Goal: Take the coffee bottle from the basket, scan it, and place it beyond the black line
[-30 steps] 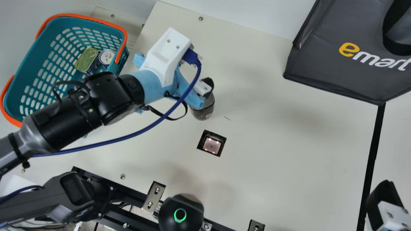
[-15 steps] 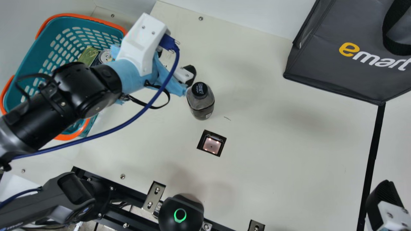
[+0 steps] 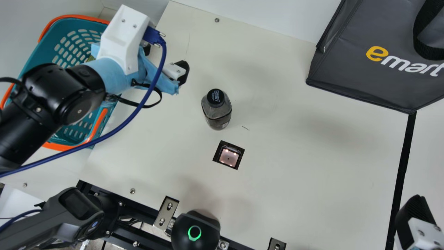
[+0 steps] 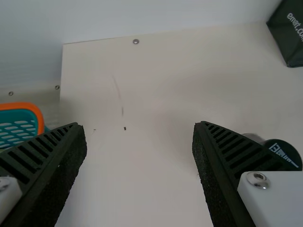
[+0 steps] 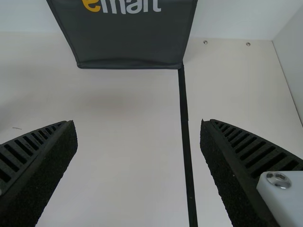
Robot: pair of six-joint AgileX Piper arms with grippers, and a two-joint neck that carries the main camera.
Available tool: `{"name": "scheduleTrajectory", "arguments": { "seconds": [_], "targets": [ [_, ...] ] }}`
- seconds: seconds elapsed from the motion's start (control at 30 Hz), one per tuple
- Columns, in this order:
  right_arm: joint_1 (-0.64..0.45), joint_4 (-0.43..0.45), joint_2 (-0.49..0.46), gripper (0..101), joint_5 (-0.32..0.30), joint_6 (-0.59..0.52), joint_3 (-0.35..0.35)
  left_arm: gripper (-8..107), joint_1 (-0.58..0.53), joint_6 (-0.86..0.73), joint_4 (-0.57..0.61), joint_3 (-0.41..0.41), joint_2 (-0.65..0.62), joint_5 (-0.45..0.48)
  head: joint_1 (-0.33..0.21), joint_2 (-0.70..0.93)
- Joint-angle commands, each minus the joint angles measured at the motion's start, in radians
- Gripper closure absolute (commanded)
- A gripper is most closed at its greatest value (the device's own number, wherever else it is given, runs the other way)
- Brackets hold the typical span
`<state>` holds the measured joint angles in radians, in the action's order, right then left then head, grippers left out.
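My left gripper (image 3: 165, 57) is over the table between the basket (image 3: 100, 121) and the coffee bottle, its fingers spread. In the left wrist view the left gripper (image 4: 139, 127) holds nothing. The dark coffee bottle (image 3: 219, 113) stands upright on the table, apart from the fingers; its black cap (image 4: 284, 153) shows behind one finger in the left wrist view. At the main view's lower right is part of my right gripper (image 3: 416, 215). In the right wrist view the right gripper (image 5: 138, 125) is open above the black line (image 5: 185, 127).
A lit scanner window (image 3: 229, 156) is set in the table close to the bottle. The dark grey bag (image 3: 367, 80) stands at the far right, with the black line running from its corner. A handheld scanner (image 3: 66, 215) lies at the lower left, beside a black dome (image 3: 196, 231).
My left gripper has let go of the bottle and drawn back toward the basket, up and left in the main view. The bottle stays standing in place. The right gripper has kept still.
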<state>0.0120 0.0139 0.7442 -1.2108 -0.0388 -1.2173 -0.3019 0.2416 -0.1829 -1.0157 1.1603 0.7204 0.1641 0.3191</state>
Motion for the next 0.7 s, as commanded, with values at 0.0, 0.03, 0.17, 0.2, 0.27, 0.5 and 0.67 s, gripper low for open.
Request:
{"name": "scheduleTrajectory", "arguments": {
  "seconds": [0.0,0.03,0.17,0.2,0.27,0.5,0.67],
  "targets": [
    [0.0,0.0,0.0,10,0.0,0.0,0.0,9,0.018,-0.006,0.003,0.006,-0.008,-0.004,-0.026,0.002],
    [0.0,0.0,0.0,10,0.0,0.0,0.0,9,0.026,-0.011,0.004,0.01,-0.012,-0.006,-0.026,0.002],
    [0.0,0.0,0.0,10,0.0,0.0,0.0,9,0.056,-0.018,0.004,0.026,-0.031,-0.016,-0.026,0.002],
    [0.0,0.0,0.0,10,0.0,0.0,0.0,9,0.061,-0.018,0.003,0.03,-0.035,-0.02,-0.026,0.002],
    [0.0,0.0,0.0,10,0.0,0.0,0.0,9,0.073,-0.02,0.002,0.037,-0.044,-0.025,-0.026,0.002],
    [0.0,0.0,0.0,10,0.0,0.0,0.0,9,0.109,-0.014,-0.013,0.053,-0.066,-0.029,-0.026,0.002],
    [0.0,0.0,0.0,10,0.0,0.0,0.0,9,0.135,0.008,-0.028,0.058,-0.081,-0.02,-0.026,0.002]
  ]
}}
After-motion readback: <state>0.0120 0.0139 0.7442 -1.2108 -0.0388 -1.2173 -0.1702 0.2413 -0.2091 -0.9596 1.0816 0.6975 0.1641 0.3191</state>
